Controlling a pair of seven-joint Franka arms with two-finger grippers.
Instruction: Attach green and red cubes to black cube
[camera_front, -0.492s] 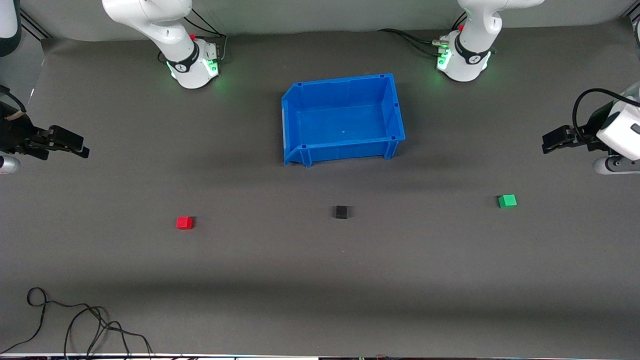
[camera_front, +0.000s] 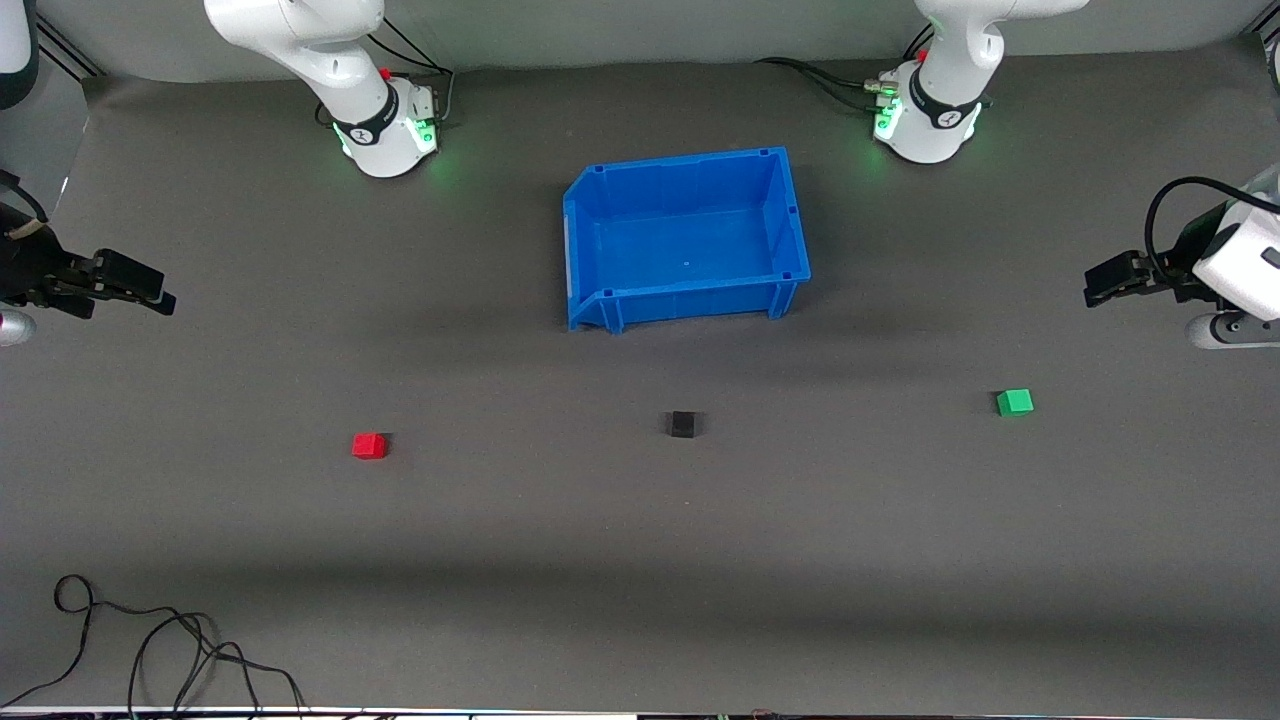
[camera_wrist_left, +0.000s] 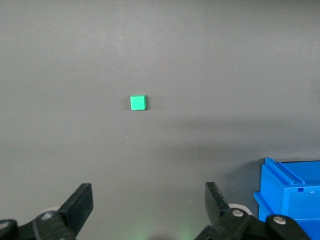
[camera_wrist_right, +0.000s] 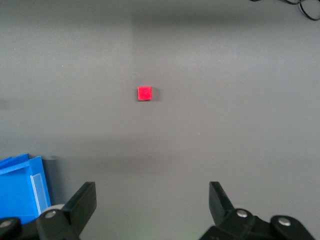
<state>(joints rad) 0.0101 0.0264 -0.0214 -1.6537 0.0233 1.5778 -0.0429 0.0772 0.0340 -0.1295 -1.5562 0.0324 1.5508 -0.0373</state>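
Note:
The black cube (camera_front: 682, 424) sits on the grey mat mid-table, nearer the front camera than the blue bin. The red cube (camera_front: 368, 445) lies toward the right arm's end and shows in the right wrist view (camera_wrist_right: 145, 93). The green cube (camera_front: 1014, 402) lies toward the left arm's end and shows in the left wrist view (camera_wrist_left: 138, 102). My left gripper (camera_front: 1098, 287) hovers open and empty over the mat at its end (camera_wrist_left: 149, 205). My right gripper (camera_front: 155, 295) hovers open and empty over the mat at its end (camera_wrist_right: 152, 202).
An empty blue bin (camera_front: 600, 195) stands mid-table between the arm bases, also in the left wrist view (camera_wrist_left: 292, 192) and the right wrist view (camera_wrist_right: 22, 187). Loose black cables (camera_front: 150, 640) lie at the mat's near corner on the right arm's end.
My right gripper has not moved. The cubes and the left gripper have not moved.

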